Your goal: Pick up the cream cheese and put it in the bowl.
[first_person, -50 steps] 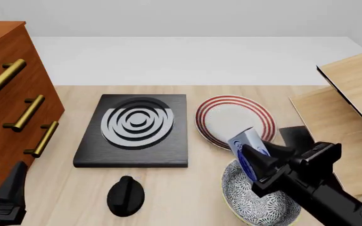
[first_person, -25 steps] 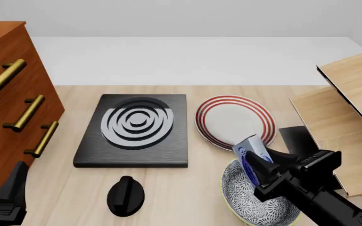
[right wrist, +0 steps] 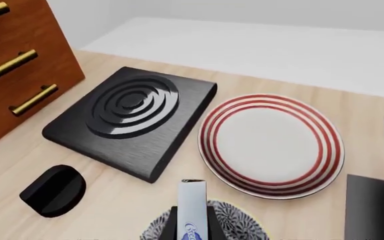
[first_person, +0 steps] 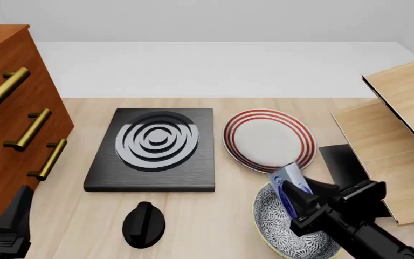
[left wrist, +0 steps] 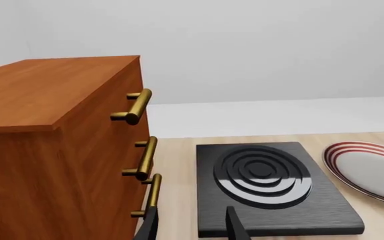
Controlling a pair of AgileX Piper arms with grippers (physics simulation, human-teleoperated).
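You've got the wooden table under everything, white wall behind. Brown drawer chest on the far left, black stove plate mid-table, red-ringed plate right of it, black knob nearer you. The bowl sits just in front of that plate. Your right gripper is clamped on the cream cheese, tilted above the bowl's rim. Left gripper hangs spread apart beside the chest.

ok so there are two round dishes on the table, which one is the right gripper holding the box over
The speckled bowl, nearest the camera. The right gripper holds the cream cheese over its rim; the red-ringed plate lies farther back.
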